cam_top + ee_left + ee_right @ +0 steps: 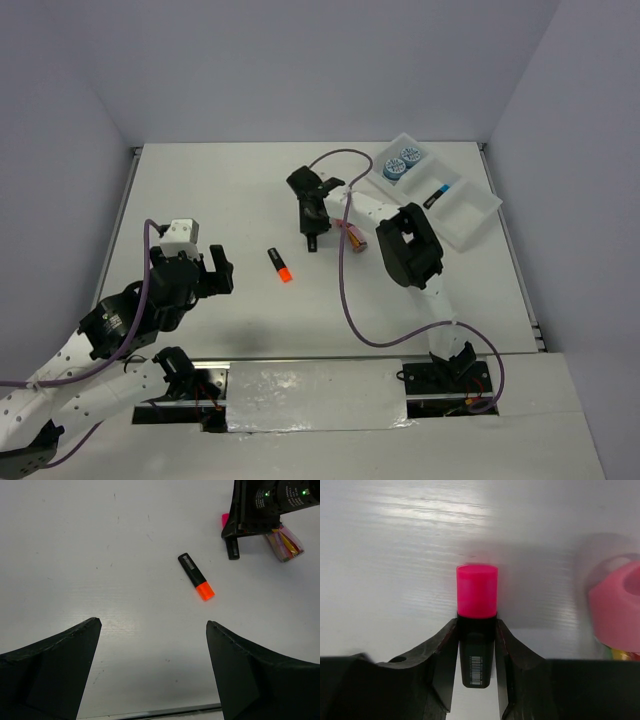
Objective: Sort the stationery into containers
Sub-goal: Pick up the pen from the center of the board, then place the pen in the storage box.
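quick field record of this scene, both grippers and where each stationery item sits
left gripper: open, holding nothing
right gripper: shut on pink-capped marker
orange-capped marker: lying loose on the table, between the two grippers
pink-capped tube: on the table beside the right gripper
tray: far right; blue rolls in the far compartment, blue-capped marker in the middle one
not yet in tray: pink-capped marker, orange-capped marker, pink-capped tube
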Robot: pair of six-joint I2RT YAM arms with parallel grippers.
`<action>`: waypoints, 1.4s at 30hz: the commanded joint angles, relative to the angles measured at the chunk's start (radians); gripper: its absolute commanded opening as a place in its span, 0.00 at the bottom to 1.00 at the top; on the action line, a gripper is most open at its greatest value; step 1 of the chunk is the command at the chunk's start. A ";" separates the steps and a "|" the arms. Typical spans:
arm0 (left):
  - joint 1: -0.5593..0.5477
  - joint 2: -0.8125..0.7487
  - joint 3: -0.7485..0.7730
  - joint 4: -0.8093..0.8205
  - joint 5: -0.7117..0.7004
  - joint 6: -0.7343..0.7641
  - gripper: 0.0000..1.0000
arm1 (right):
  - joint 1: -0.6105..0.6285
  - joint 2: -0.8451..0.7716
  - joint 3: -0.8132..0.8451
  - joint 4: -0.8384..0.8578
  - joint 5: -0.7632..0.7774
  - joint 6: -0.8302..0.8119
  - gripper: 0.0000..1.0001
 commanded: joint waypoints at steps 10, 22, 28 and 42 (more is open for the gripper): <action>-0.001 -0.020 0.011 0.036 0.000 0.018 0.99 | -0.121 -0.398 -0.128 0.318 -0.523 -0.090 0.17; -0.001 -0.006 0.011 0.040 0.011 0.024 0.99 | -0.612 -0.414 -0.114 0.040 0.043 -0.033 0.18; -0.001 -0.024 0.001 0.080 0.060 0.064 0.99 | -0.659 -0.311 -0.028 0.030 0.030 -0.102 0.21; -0.003 0.014 0.004 0.080 0.071 0.073 0.99 | -0.728 -0.150 0.118 -0.039 0.048 -0.091 0.53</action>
